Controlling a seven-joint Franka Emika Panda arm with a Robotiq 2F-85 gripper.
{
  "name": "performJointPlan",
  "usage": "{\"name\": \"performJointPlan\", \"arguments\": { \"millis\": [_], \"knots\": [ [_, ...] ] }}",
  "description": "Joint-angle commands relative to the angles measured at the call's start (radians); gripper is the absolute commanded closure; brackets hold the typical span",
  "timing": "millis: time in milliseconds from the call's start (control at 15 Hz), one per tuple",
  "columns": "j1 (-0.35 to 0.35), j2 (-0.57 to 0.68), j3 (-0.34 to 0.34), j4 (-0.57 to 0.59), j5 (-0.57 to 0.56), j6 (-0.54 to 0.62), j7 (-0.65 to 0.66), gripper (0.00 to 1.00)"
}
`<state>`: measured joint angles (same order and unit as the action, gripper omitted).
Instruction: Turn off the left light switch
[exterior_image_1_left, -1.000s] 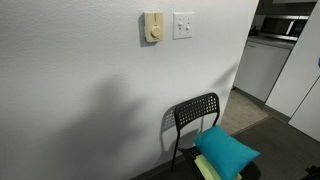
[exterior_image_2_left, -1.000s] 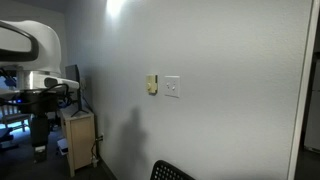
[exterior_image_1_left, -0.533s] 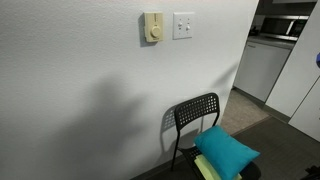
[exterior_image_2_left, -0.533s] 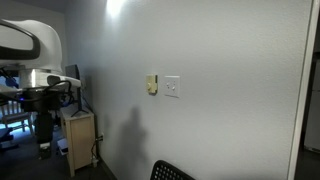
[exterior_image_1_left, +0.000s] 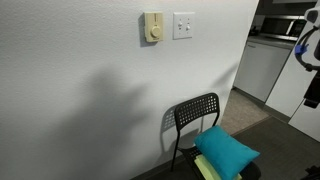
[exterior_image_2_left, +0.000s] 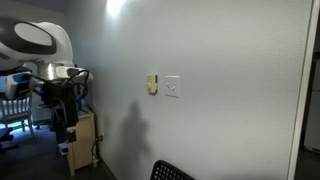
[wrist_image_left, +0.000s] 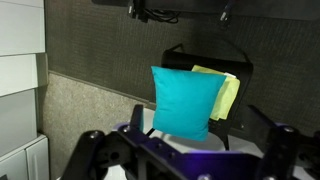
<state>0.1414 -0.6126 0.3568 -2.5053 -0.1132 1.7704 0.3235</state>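
The square white wall plate (exterior_image_1_left: 183, 25) hangs on the wall beside a cream-yellow box with a round knob (exterior_image_1_left: 152, 27). The left light switch (exterior_image_1_left: 179, 24) is the left of its two small toggles; it also shows in an exterior view (exterior_image_2_left: 169, 87), too small to read its position. My gripper (exterior_image_2_left: 68, 122) hangs dark under the white arm, well away from the plate and below its height. In the wrist view the gripper (wrist_image_left: 196, 112) is open and empty, and the switch is out of view.
A black chair (exterior_image_1_left: 194, 115) stands against the wall below the plate, with a teal pillow (exterior_image_1_left: 225, 151) and a yellow-green cloth (wrist_image_left: 228, 95) on its seat. A wooden cabinet (exterior_image_2_left: 80, 140) stands by the wall near the arm. Kitchen counters (exterior_image_1_left: 265, 60) lie beyond the wall's corner.
The arm has swung nearer the wall and risen. It now shows at the right edge of an exterior view where it was absent before.
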Motion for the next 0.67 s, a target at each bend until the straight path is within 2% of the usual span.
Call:
{"name": "performJointPlan", "arguments": {
  "millis": [0, 267, 467, 533, 600],
  "knots": [
    [0.017, 0.112, -0.016, 0.086, -0.069, 0.009, -0.084, 0.00],
    [0.034, 0.188, -0.025, 0.165, -0.158, 0.012, -0.198, 0.00],
    [0.062, 0.235, -0.051, 0.223, -0.202, 0.021, -0.352, 0.00],
    [0.060, 0.185, -0.039, 0.175, -0.186, 0.014, -0.262, 0.00],
    [0.065, 0.199, -0.045, 0.192, -0.191, 0.014, -0.295, 0.00]
  ]
}}
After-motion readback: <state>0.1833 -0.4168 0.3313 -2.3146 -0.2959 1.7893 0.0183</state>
